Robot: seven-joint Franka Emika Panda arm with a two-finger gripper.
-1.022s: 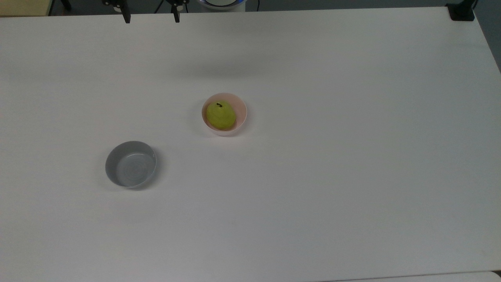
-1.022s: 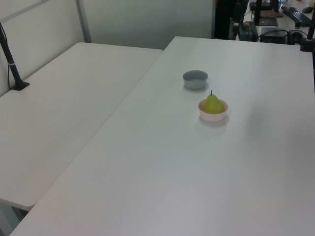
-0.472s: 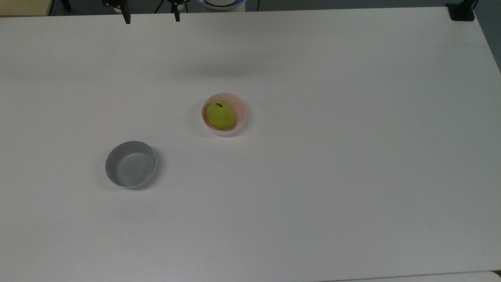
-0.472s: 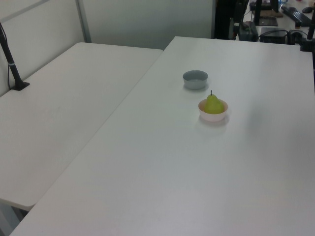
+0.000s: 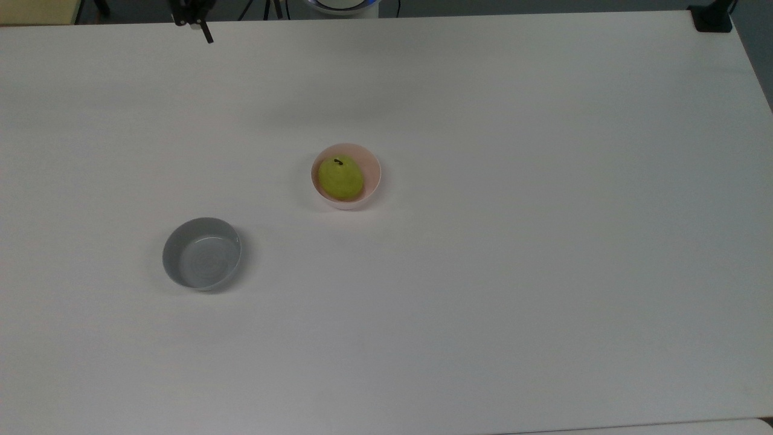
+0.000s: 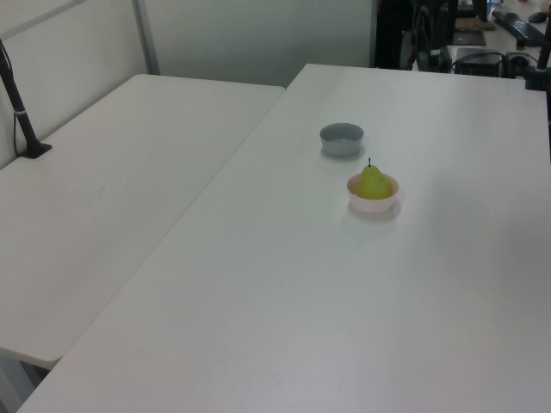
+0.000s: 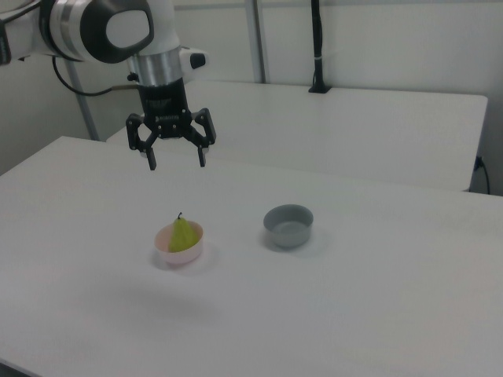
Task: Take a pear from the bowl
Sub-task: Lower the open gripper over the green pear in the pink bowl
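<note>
The gripper hangs in the air with its 2 black fingers spread wide and pointing down, nothing between them. In the right view it sits above the pink bowl and a little toward the right view's left, well clear of the rim, with open air between the fingertips and the fruit. The white arm reaches in from the right view's upper left, and its wrist drops straight down to the black hand. In the top view, 1 dark fingertip pokes in at the upper edge, well apart from the bowl.

The pear stands in the bowl, stem up, its yellow-green body rising above the rim. In the top view the pear lies toward the top view's left inside the bowl, with bare pink wall showing on the top view's right. The left view shows the pear upright in the bowl, its thin dark stem sticking up.

A grey bowl sits near the pink one, to the right view's right of it, not touching. In the top view the grey bowl is below and to the top view's left of the pink one.

Both bowls rest on a white table. A 2nd white table adjoins it on the left view's left.
</note>
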